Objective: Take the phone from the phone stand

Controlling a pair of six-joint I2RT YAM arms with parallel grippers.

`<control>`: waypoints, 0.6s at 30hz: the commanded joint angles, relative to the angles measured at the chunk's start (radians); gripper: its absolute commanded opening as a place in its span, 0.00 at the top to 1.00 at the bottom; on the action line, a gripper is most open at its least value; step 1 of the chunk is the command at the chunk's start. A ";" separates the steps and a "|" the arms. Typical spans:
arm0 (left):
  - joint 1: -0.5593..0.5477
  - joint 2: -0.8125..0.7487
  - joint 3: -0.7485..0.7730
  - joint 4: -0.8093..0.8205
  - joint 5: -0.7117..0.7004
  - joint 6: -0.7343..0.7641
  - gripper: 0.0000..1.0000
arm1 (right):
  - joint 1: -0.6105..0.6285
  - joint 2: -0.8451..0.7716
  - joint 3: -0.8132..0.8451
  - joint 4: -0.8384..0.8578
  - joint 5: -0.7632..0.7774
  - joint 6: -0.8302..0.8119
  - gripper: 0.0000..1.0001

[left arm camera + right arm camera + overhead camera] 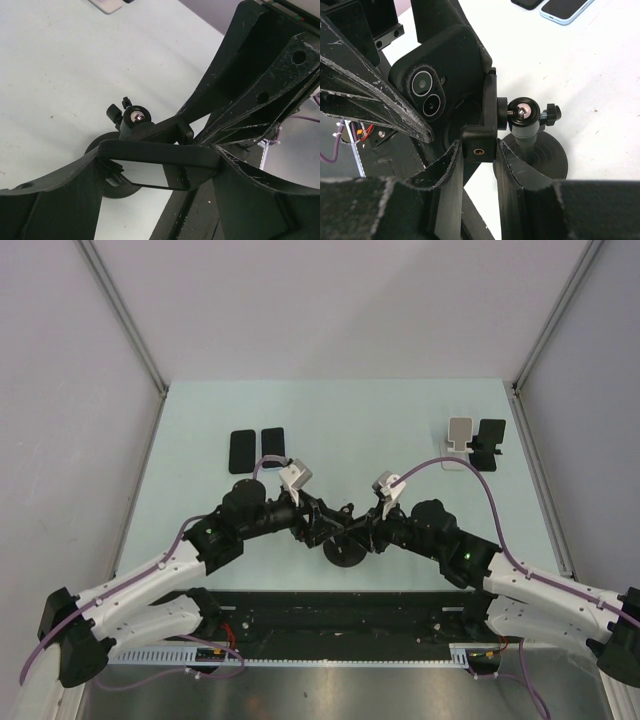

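We've got both arms meeting mid-counter (200, 410), & the split of work looks deliberate. Our right fingers (515, 170) are closed narrow on the phone stand (527, 131), one on either side of its cradle bracket (480, 146), touching it as far as we can tell. That's prob. to pin the stand so it doesn't swivel on the ball joint (524, 111) when the phone goes. The base (547, 159) hangs in the air above the counter, just beyond the right fingers' tips.

Our left fingers (65, 195) are spread about a phone's width & clamped on the phone (160, 152), one on each opposite edge. The phone bridges the gap betw. them, w/ its glossy face showing just under that edge.

From the right wrist cam we see the phone's back & twin lenses (427, 92) up & left of the right fingers' tips. It lies against the cradle, w/ one left finger along its side. So the phone looks seated in the cradle, not yet out.

We'd judge the next move is a pull by the left arm away from the cradle while the right holds firm. Two spare phones (243, 450) lie well beyond the left fingers, not involved.
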 commanded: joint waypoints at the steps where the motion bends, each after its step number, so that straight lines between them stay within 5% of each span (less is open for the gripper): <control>1: 0.040 -0.038 0.021 0.058 -0.053 0.048 1.00 | -0.021 -0.011 -0.013 -0.066 0.061 0.012 1.00; 18: -0.131 0.008 0.085 0.257 -0.147 -0.101 1.00 | 0.056 0.105 -0.013 0.107 0.270 0.064 1.00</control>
